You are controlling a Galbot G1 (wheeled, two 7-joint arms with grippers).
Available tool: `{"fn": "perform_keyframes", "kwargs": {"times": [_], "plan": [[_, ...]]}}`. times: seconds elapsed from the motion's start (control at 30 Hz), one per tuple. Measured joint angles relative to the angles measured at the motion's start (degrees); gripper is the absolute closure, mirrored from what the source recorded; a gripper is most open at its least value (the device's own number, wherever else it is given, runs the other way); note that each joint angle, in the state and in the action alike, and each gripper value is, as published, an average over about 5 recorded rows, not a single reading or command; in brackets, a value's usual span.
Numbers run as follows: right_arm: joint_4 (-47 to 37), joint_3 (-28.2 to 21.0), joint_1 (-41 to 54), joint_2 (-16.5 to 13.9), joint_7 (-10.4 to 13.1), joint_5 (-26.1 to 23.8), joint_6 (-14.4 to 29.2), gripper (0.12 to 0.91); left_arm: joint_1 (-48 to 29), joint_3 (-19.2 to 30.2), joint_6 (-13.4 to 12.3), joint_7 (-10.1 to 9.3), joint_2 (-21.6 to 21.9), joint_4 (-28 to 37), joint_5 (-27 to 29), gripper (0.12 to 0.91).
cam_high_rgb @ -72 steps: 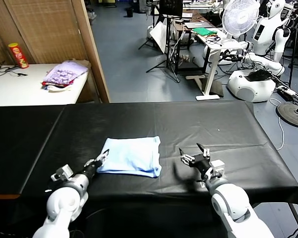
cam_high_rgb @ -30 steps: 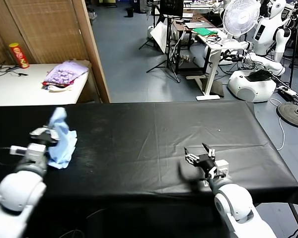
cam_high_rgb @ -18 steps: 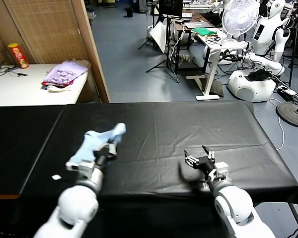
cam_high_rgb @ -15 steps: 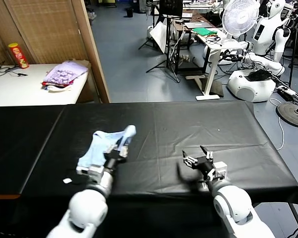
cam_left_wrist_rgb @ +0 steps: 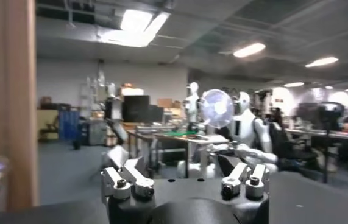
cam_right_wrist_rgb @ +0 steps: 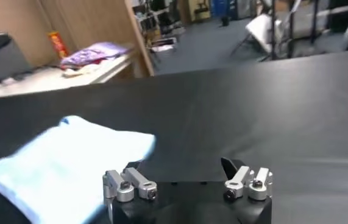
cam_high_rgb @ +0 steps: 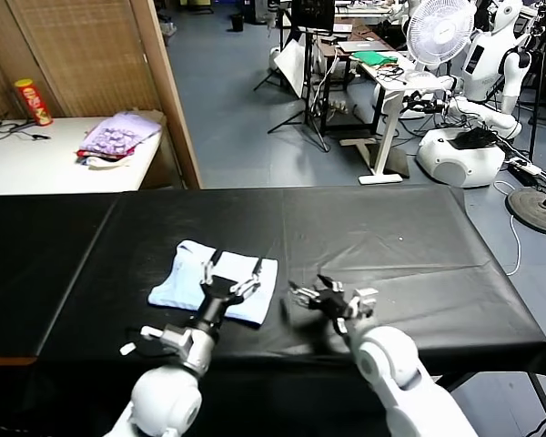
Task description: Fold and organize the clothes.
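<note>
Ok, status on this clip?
Left gripper open over the shirt. Right gripper open beside it. Shirt folded, flat on table. Nothing blocking.

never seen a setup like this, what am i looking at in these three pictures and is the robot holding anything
This is a two-armed robot standing at a black-covered table. The wide picture comes from a camera on its head, looking down at the work; its own arms show at the bottom. The other two pictures come from cameras on its wrists, so each shows that arm's own fingers up close.

On the table lies one folded pale blue T-shirt. The left gripper is over the shirt's near edge with its fingers spread, gripping nothing. The right gripper is just beside the shirt, also spread and empty; its wrist camera sees the shirt close by.

The purple heap of clothes sits on a separate white table in the background, beyond the work.
</note>
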Motion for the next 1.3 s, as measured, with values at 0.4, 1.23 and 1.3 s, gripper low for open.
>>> {"fn": "perform_keyframes", "kwargs": {"times": [0.4, 1.23, 1.3], "plan": [[-11.04, -4.99, 7.82, 5.73, -0.36, 0.49, 1.33, 0.659, 5.98, -5.73, -2.80, -0.61, -0.23, -1.38, 2.10, 0.232], [5.27, 2.83, -10.47, -3.63, -4.48, -29.51, 19.90, 0.230, 12.35, -9.80, 5.49, -9.08, 3.49, -2.55, -5.18, 0.232], [8.44, 4.47, -14.92, -4.68, -3.74, -30.90, 21.73, 0.228, 14.33, -10.39, 5.56, -9.57, 4.16, -3.48, -5.38, 0.232]]}}
